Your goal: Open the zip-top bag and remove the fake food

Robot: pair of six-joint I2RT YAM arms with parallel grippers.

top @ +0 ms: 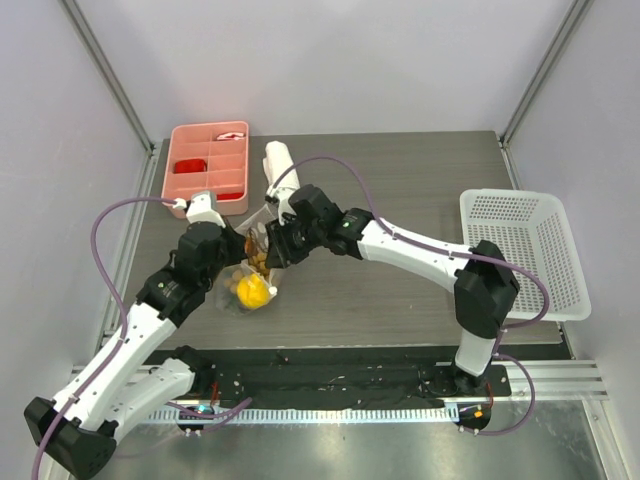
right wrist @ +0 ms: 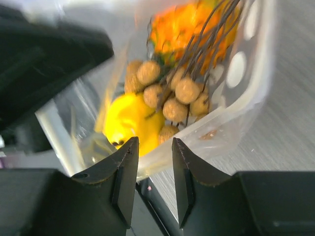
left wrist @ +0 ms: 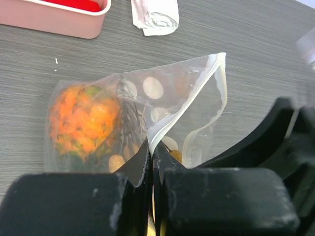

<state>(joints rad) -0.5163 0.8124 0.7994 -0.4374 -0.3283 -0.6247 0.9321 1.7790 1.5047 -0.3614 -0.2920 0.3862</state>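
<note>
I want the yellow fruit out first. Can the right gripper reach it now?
Probably yes: the right gripper, jaws parted, sits right before the yellow fruit; the left gripper pinches the zip-top bag by its edge. Film may intervene.

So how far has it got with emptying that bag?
Early on. Done: the left claw pinches the zip-top bag by its white edge, and the mouth looks parted. In hand: the right claw, jaws apart, is at the bag. Left: the yellow fruit, brown balls and orange spiky fruit are all inside the bag.
</note>
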